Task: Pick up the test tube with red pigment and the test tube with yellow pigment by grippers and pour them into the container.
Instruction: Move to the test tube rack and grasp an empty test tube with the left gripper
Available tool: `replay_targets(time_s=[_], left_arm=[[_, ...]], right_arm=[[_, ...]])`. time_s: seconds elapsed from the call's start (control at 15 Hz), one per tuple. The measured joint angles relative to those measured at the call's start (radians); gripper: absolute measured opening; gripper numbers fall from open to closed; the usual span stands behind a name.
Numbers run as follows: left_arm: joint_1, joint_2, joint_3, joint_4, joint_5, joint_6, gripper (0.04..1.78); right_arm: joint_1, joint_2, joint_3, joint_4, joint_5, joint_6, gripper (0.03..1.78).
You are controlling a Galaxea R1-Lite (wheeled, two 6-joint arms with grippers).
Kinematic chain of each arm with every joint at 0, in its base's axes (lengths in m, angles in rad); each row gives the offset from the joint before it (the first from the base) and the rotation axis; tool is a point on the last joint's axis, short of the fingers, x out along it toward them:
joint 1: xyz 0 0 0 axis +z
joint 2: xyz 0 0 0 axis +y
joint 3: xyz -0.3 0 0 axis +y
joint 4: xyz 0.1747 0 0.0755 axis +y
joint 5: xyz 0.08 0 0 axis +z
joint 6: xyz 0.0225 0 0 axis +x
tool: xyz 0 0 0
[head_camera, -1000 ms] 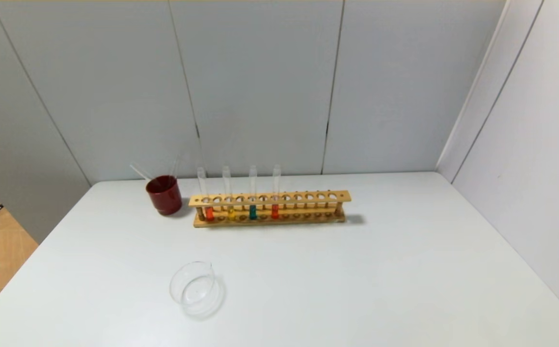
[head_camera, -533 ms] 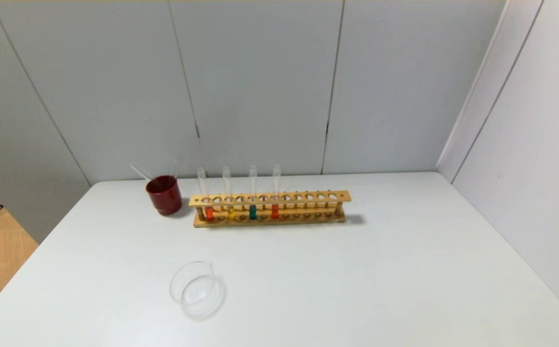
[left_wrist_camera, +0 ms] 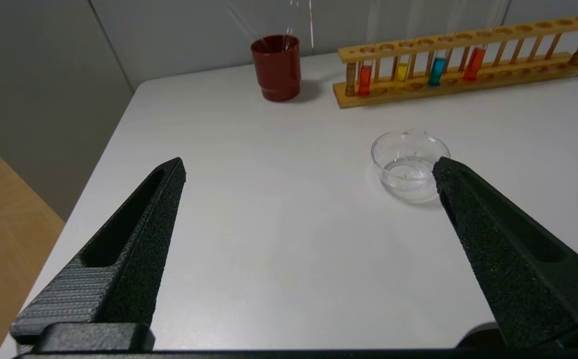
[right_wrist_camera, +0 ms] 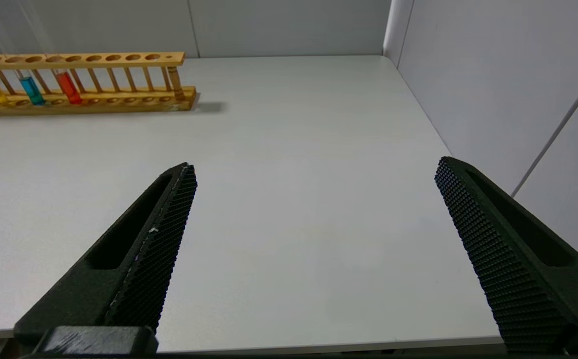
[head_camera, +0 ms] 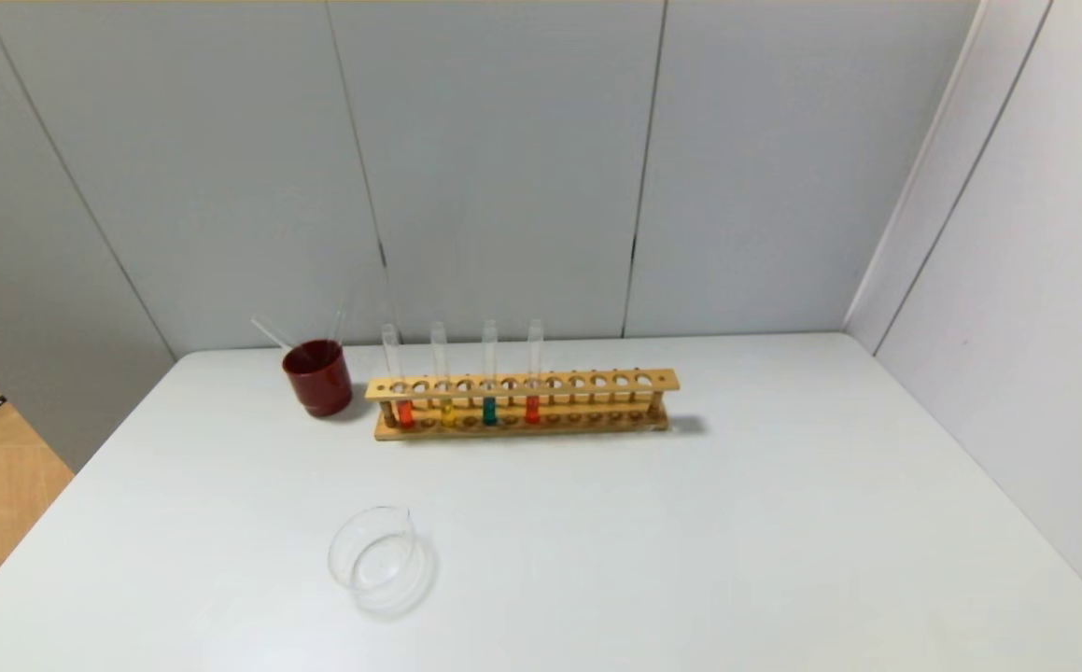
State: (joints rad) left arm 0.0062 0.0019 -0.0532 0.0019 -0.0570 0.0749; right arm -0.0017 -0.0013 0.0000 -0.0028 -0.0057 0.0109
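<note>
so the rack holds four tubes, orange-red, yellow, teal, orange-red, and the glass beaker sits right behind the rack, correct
Not quite. The tube order in the wooden rack is right, but the glass beaker sits in front of the rack, nearer the robot, apart from it. The head view shows this; what stands near the rack's left end is the dark red cup.

1. White bench (head_camera: 690, 541), pale grey walls.
2. Tan wooden rack (head_camera: 522, 383); dark red cup (head_camera: 318, 378).
3. Tube liquids: orange-red (head_camera: 405, 413), pale yellow (head_camera: 447, 412), teal-green (head_camera: 489, 411), orange-red (head_camera: 532, 410).
4. Clear glass container (head_camera: 374, 558).
5. Black, textured gripper (left_wrist_camera: 308, 169) fingers (left_wrist_camera: 134, 239).
</note>
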Motion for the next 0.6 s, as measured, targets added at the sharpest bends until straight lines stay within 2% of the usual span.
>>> replay_targets(time_s=[0.27, 0.6], left_arm=[[0.001, 0.08, -0.208, 0.098, -0.061, 0.001, 1.75], [0.001, 0.381, -0.444, 0.114, -0.097, 0.0, 1.75]], right_arm=[[0.0, 0.0, 0.0, 0.0, 0.0, 0.0, 1.75], [0.0, 0.0, 0.0, 0.0, 0.0, 0.0, 1.75]])
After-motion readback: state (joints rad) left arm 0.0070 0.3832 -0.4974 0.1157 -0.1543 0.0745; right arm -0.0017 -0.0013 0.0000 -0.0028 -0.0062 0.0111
